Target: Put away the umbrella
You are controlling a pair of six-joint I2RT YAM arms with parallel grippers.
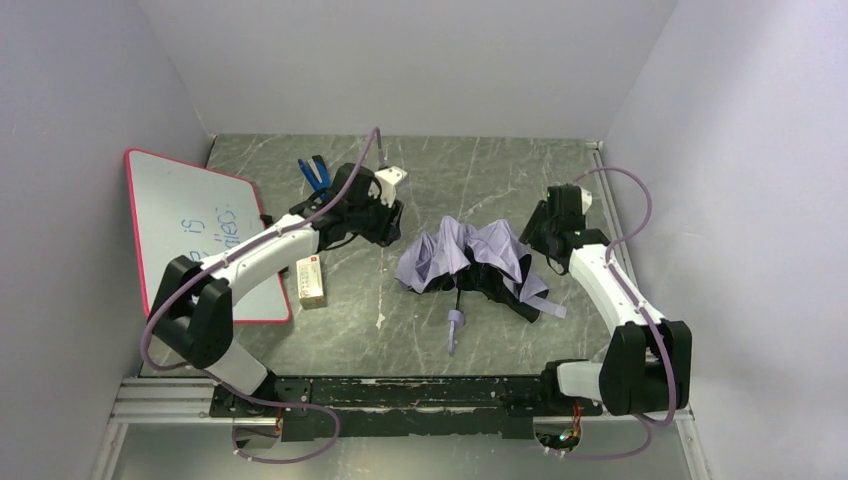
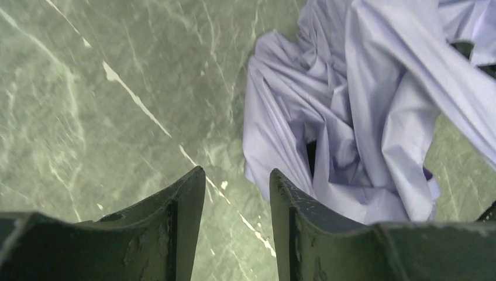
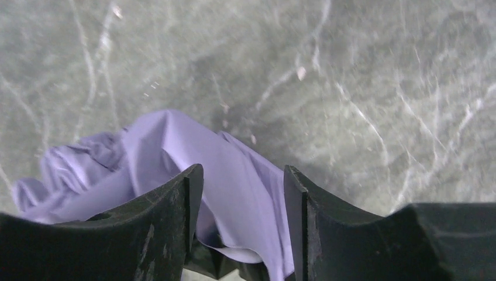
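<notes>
The umbrella (image 1: 470,258) lies half-collapsed in the middle of the table, its lavender fabric crumpled. Its thin black shaft runs toward me to the small lavender handle (image 1: 455,326), and the strap (image 1: 540,300) trails out to the right. My left gripper (image 1: 388,226) is open just left of the fabric. In the left wrist view it (image 2: 237,175) has bare table between its jaws and the fabric (image 2: 351,117) beside the right jaw. My right gripper (image 1: 543,236) is open at the umbrella's right edge. In the right wrist view it (image 3: 243,172) stands over a fold of fabric (image 3: 175,146) that lies between the jaws.
A red-framed whiteboard (image 1: 200,230) lies at the left of the table. A small white box (image 1: 311,281) sits by its near corner. A blue tool (image 1: 315,173) lies at the back left. Walls close in on the left, back and right.
</notes>
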